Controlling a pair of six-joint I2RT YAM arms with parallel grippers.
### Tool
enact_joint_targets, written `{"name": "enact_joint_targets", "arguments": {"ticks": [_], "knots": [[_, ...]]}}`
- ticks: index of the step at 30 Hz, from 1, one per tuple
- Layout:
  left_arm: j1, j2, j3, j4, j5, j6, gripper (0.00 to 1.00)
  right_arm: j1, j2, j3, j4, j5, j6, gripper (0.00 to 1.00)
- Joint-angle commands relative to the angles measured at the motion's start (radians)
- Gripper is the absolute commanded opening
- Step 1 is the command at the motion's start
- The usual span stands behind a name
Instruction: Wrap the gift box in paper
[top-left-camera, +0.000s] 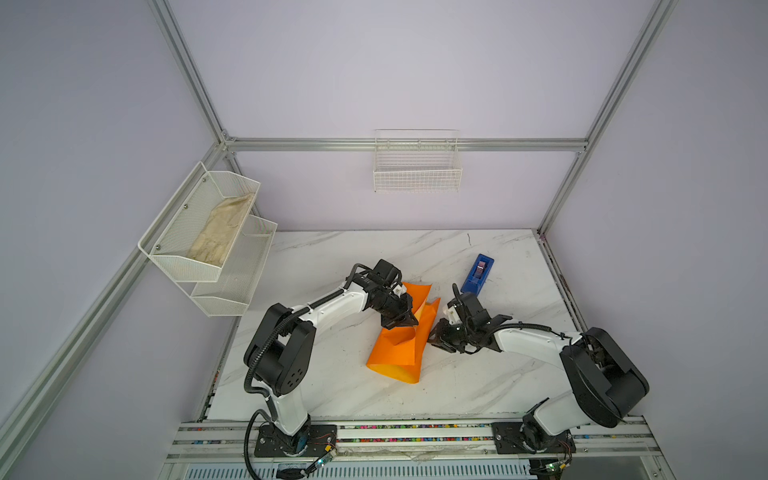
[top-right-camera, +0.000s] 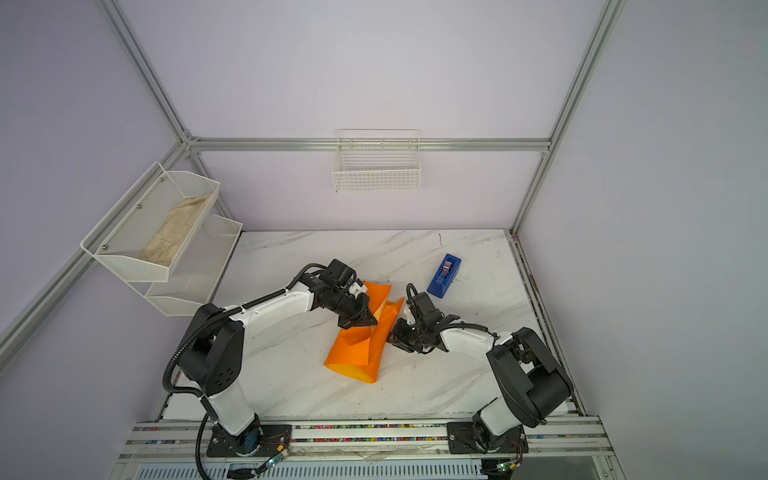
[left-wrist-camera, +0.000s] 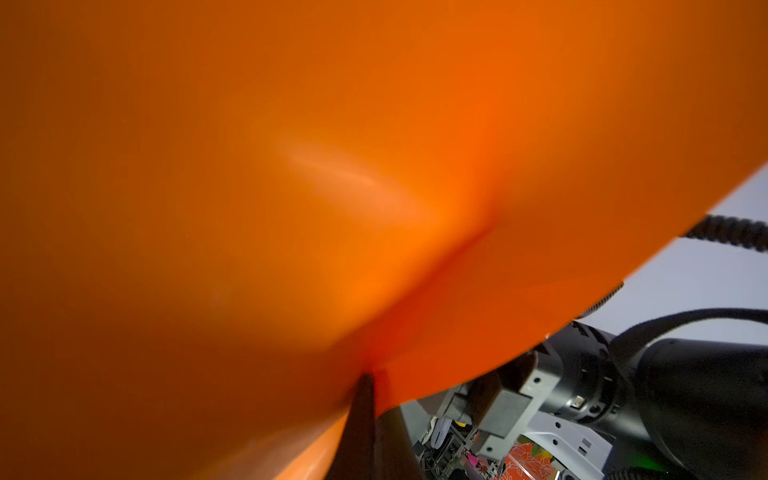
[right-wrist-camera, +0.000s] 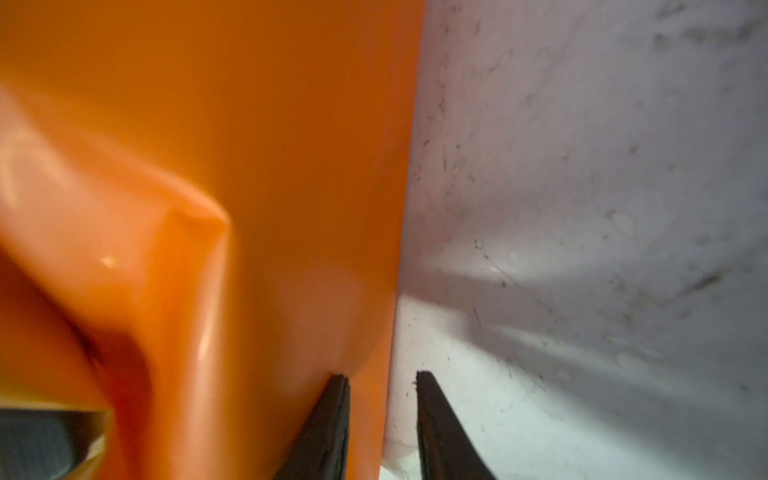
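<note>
In both top views the paper (top-left-camera: 395, 353) lies in the middle of the table (top-left-camera: 478, 374), folded up like a tent. That is likely because the box sits beneath it, but no box shows, so its place is a guess. The left gripper (top-left-camera: 409, 322) comes in from 10 o'clock and bites the raised fold near the paper's centre, jaws closed on it, seemingly to hold that flap over. The right gripper (top-left-camera: 430, 338) meets the paper's 3 o'clock edge, low to the table, placed to take that side. A dispenser (top-left-camera: 478, 276) waits at 1 o'clock of the paper, well apart, likely for sealing later. Counted: one paper, one dispenser, two grippers, one basket (top-left-camera: 417, 178) on the back wall at 12 o'clock, and one two-tier rack (top-left-camera: 183, 262) at 10 o'clock with one cloth (top-left-camera: 222, 232) in its upper tier. In the left wrist view the paper fills nearly everything, and a crease runs to the one finger (left-wrist-camera: 363, 411) visible, which fits a pinch on the sheet. In the right wrist view two fingers (right-wrist-camera: 332, 424) stand narrowly apart astride the paper's edge with bare table between them, so nothing is clamped yet. A dark patch (right-wrist-camera: 37, 444) beyond the fold may be the box, but I cannot tell.
</note>
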Motion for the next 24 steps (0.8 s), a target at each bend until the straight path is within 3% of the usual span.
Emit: {"name": "enact_joint_targets", "arguments": {"ticks": [1,6,13,19,24], "knots": [[-0.024,-0.032,0.071,0.005,0.046,-0.010,0.00,0.009,0.011,0.024,0.022,0.002,0.007,0.31],[-0.027,-0.015,0.027,0.005,0.052,0.011,0.00,0.009,0.007,0.044,-0.030,0.041,-0.009,0.32],[-0.024,0.007,-0.018,0.007,0.035,0.035,0.00,0.009,-0.031,0.074,-0.119,0.108,-0.025,0.39],[-0.023,0.015,-0.045,0.019,0.019,0.041,0.00,0.009,-0.073,0.099,-0.242,0.221,-0.035,0.44],[-0.023,0.003,-0.044,0.024,0.019,0.035,0.00,0.009,-0.064,0.096,-0.242,0.197,-0.069,0.44]]}}
